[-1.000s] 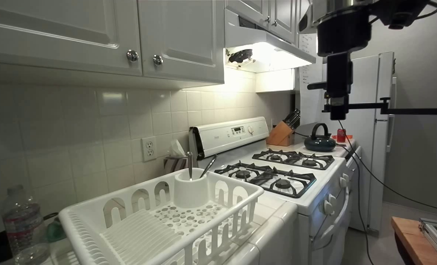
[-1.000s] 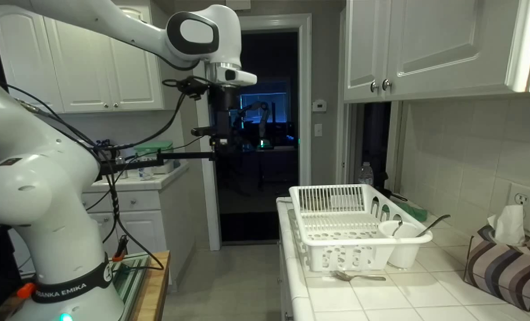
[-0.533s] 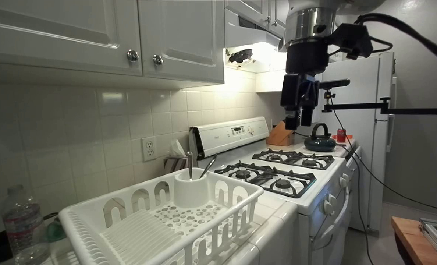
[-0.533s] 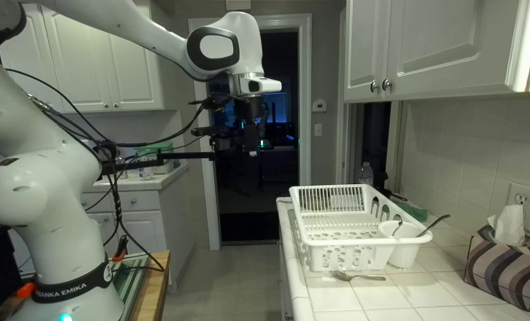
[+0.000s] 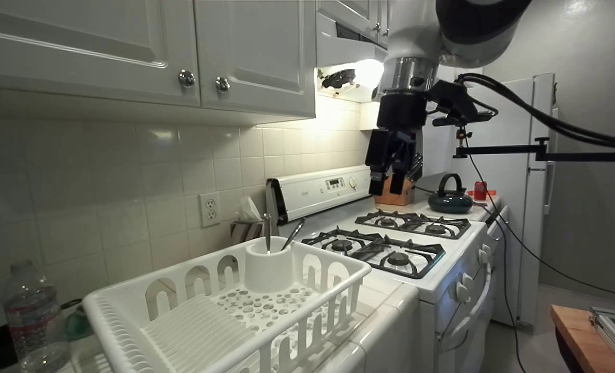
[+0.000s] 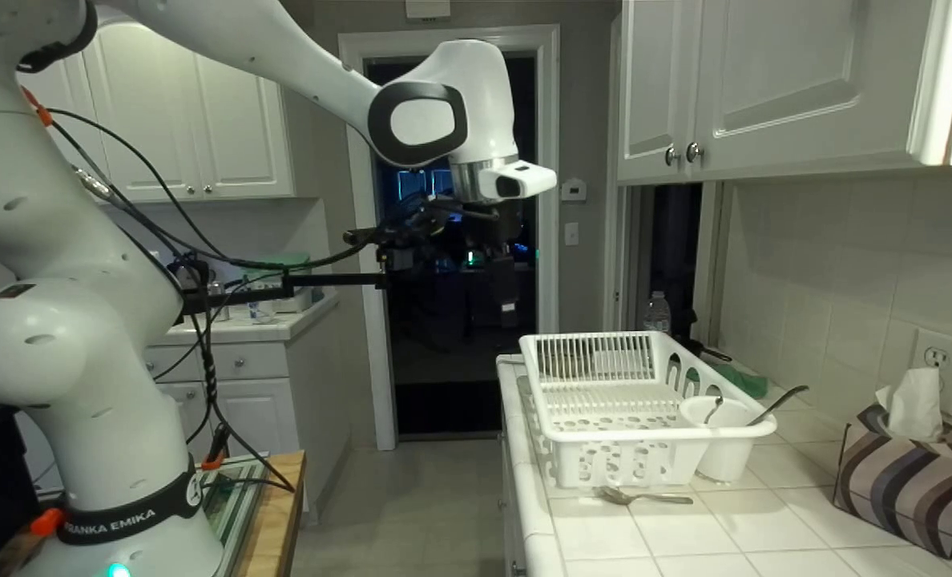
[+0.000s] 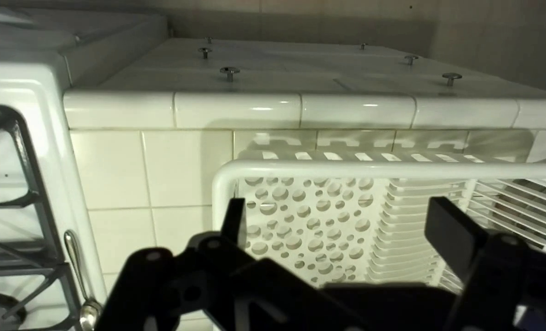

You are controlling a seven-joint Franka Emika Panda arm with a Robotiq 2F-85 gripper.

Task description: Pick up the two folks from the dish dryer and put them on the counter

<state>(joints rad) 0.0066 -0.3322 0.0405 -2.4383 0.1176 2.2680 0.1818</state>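
Two metal utensils stand in the white cup [image 5: 268, 272] of the white dish rack [image 6: 588, 435], only their upper ends showing: one upright [image 5: 267, 230], one leaning [image 5: 293, 233]. They also show in the other exterior frame [image 6: 780, 404]. I cannot tell whether they are forks. My gripper [image 5: 387, 187] [image 6: 508, 308] is open and empty, high above the counter and apart from the rack. In an exterior view it hangs just left of the rack. In the wrist view its spread fingers [image 7: 339, 223] frame the rack floor; the cup is hidden.
A metal utensil [image 6: 644, 498] lies on the counter at the rack's end. In the wrist view, a spoon-like utensil [image 7: 76, 264] lies beside the stove [image 7: 48, 151]. A tissue box [image 6: 901, 473] and a plastic bottle [image 5: 33, 321] stand nearby. Cabinets [image 5: 255, 57] hang over the counter.
My arm has moved toward the rack and lowered. My gripper has turned, so its two separate fingers now show in an exterior view. The rack and utensils have not moved.
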